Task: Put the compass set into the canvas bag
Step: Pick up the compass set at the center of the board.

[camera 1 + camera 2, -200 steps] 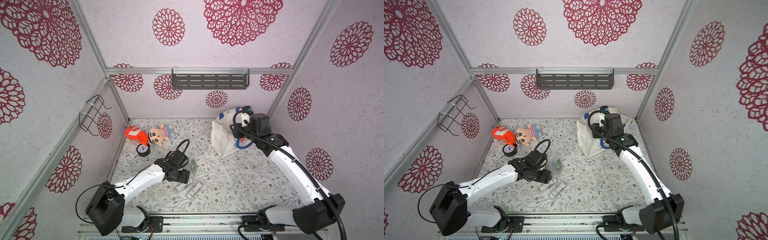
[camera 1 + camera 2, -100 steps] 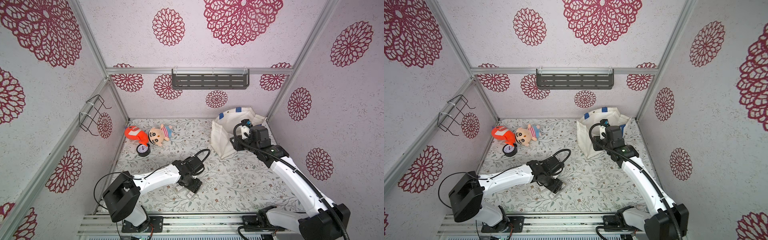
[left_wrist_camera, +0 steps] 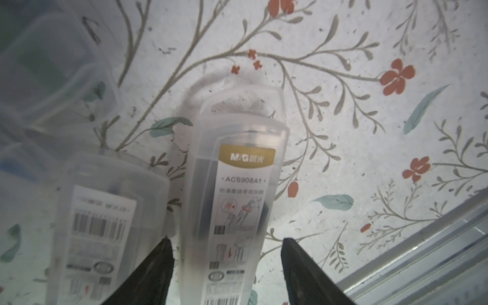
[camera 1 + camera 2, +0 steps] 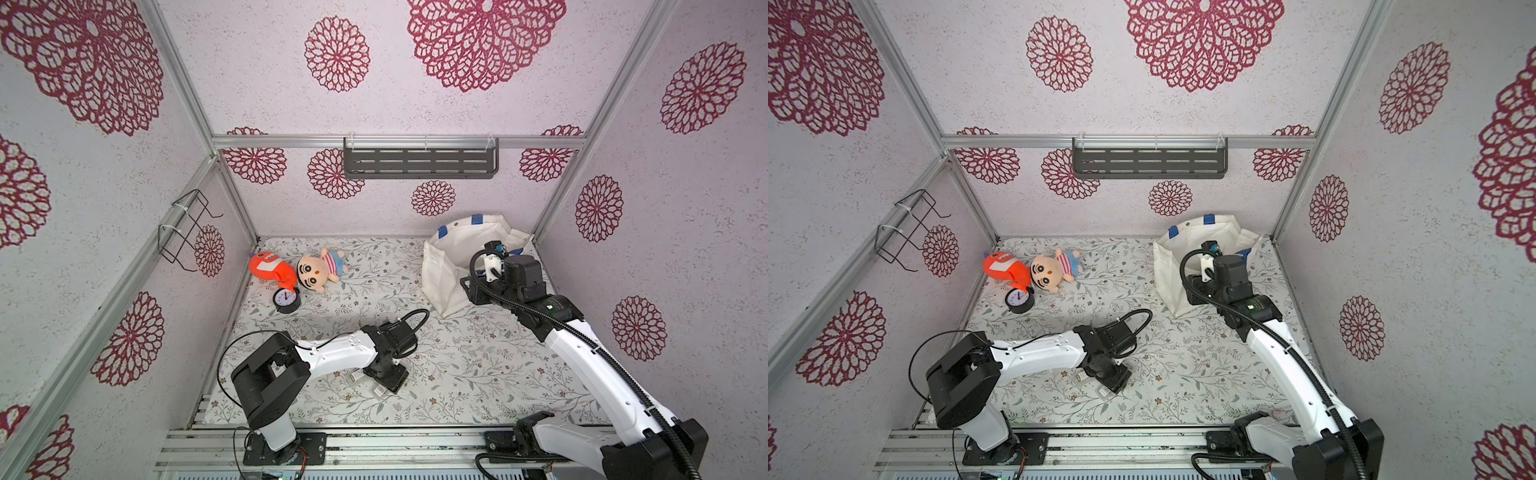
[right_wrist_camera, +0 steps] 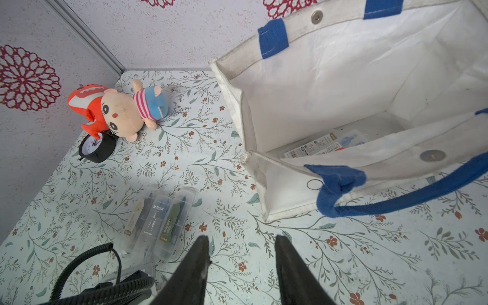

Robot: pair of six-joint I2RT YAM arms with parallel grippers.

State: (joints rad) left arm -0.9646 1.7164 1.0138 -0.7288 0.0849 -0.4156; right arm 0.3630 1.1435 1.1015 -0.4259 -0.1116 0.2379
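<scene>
In both top views the left gripper (image 4: pixel 385 382) crouches over two clear compass cases (image 4: pixel 356 376), well apart from the canvas bag (image 4: pixel 440 286). Left wrist: its jaws stand open astride one compass set (image 3: pixel 232 200), a neighbouring set (image 3: pixel 103 224) just beside; centre, then close squarely. Right wrist: the right gripper (image 5: pixel 241 264) hangs open, empty, near the bag; three further sets (image 5: pixel 155 219) lie outside, perhaps two inside.
</scene>
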